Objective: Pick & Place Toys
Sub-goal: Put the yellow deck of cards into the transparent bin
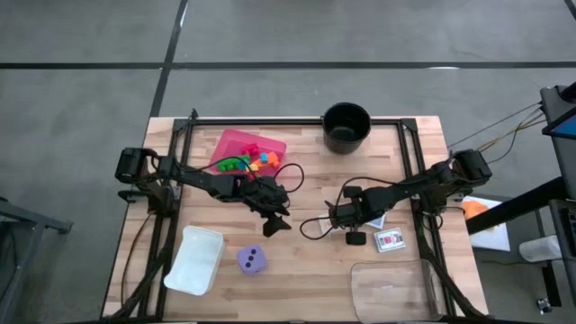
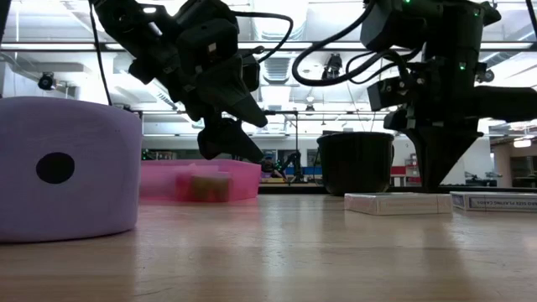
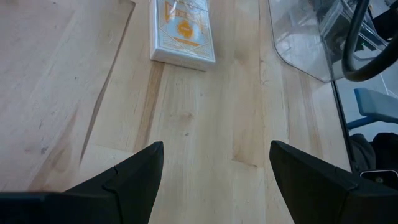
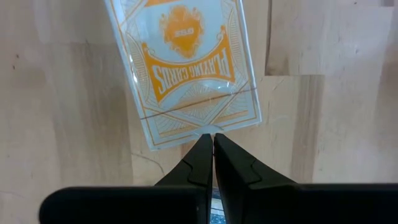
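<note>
My arms are matte black, chunky segmented links; black cables loop loose off each wrist; fingers are dark tapered wedges, small green LEDs on one housing

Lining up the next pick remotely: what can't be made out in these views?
- High view: orange pack partly hidden under the right gripper.
- Right wrist view: pack's far end cut off by the edge; whether the shut tips touch it is unclear.
- High view: bricks in the tray too small to count.
- Low view: die blocks what lies behind it.
</note>
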